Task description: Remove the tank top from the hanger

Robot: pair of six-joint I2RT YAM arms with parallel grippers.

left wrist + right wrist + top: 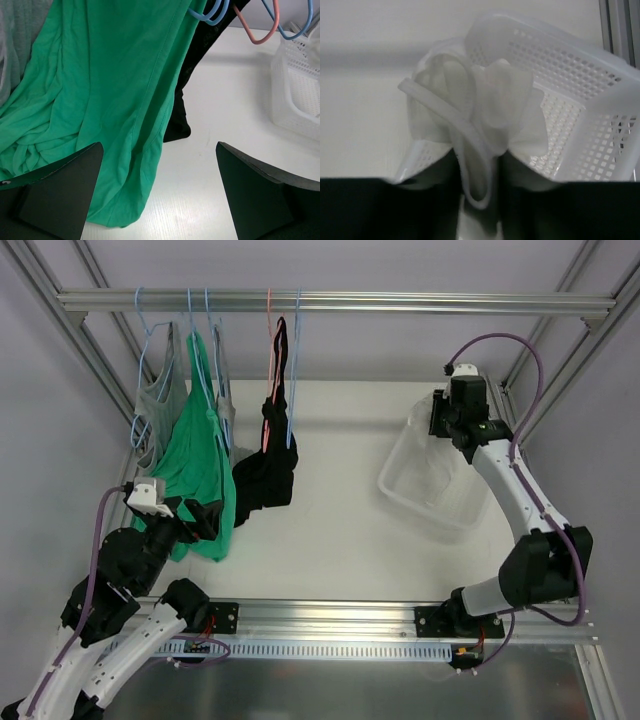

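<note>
Right gripper (480, 190) is pinched on the tank top (495, 100): bunched white fabric, with a narrow strap looping down between the fingers, right at the white mesh basket (580, 75), partly inside as far as I can tell. I read it as already off the hanger (292, 415); that light-blue one beside the black garment (265, 480) looks bare. The cloth is thin, limp and near weightless, and it'll slump and snag on the mesh, so I'd hold bunched body fabric, not a strap alone. Left gripper (157, 200) is spread wide and empty, facing the green top (100, 100)
</note>
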